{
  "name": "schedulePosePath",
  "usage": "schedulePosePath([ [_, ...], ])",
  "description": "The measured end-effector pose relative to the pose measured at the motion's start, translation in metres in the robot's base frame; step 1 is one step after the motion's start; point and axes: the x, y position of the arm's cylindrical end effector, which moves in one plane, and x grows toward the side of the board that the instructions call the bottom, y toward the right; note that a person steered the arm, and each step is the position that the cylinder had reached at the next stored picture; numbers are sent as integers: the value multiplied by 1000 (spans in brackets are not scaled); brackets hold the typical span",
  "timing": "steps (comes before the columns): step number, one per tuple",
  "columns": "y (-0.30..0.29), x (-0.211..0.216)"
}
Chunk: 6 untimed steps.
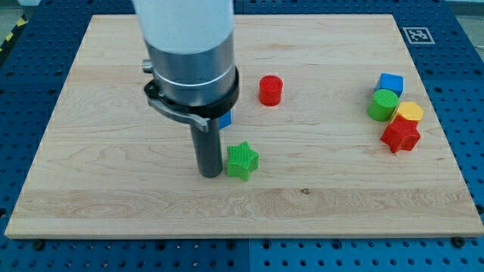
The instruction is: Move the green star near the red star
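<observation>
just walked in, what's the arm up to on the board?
I'm pushing blocks with my tip. It sits right against the left side of the green star, near the board's middle. The red star lies far to the view's right, clustered with a yellow block, a green cylinder and a blue block. A red cylinder stands alone near the top. The green star is not yet near the red star.

stars: 2 (green star [242, 160], red star [400, 135]) | cylinders: 2 | other blocks: 3

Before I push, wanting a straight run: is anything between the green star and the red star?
Nothing visible. My tip sits at the green star's left; bare board runs rightward to the red star.
</observation>
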Motion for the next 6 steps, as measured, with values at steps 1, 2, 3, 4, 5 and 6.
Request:
schedulePosePath([
  [1,14,0],
  [2,32,0],
  [3,60,0],
  [4,93,0],
  [5,125,0],
  [6,148,0],
])
